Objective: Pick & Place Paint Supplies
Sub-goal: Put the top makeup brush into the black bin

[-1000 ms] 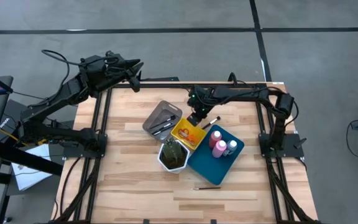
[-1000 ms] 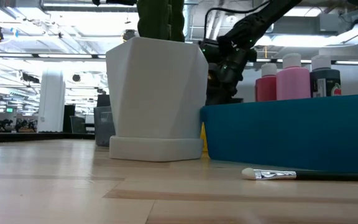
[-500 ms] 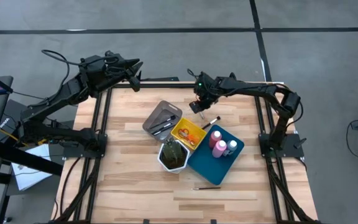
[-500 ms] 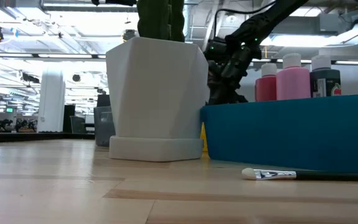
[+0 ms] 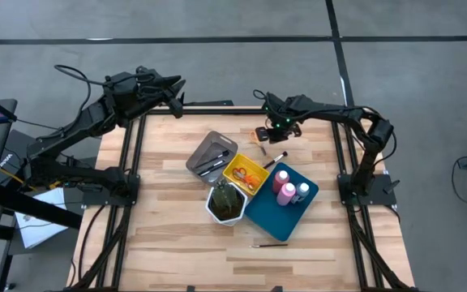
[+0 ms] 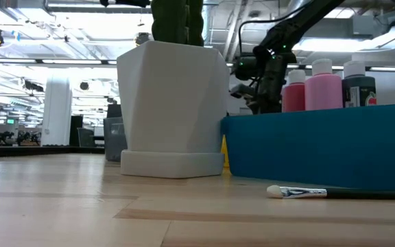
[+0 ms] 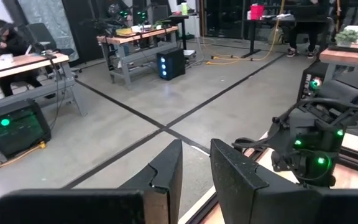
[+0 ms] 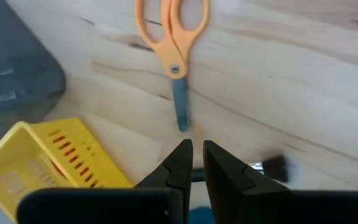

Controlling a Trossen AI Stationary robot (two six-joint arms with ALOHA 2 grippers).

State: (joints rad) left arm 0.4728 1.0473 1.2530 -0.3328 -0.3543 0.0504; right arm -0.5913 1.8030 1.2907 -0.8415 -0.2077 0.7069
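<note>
Matt pale wooden table (image 5: 169, 235)

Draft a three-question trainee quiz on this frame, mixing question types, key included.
1. True or false: the orange-handled scissors lie on bare wood, outside every tray.
2. What stands in the blue tray? A) three bottles B) scissors C) a brush
3. Which arm waits off the table's far left corner?

Key:
1. True.
2. A: two pink bottles and a grey white-capped one.
3. The left arm; its left gripper holds nothing.
</note>
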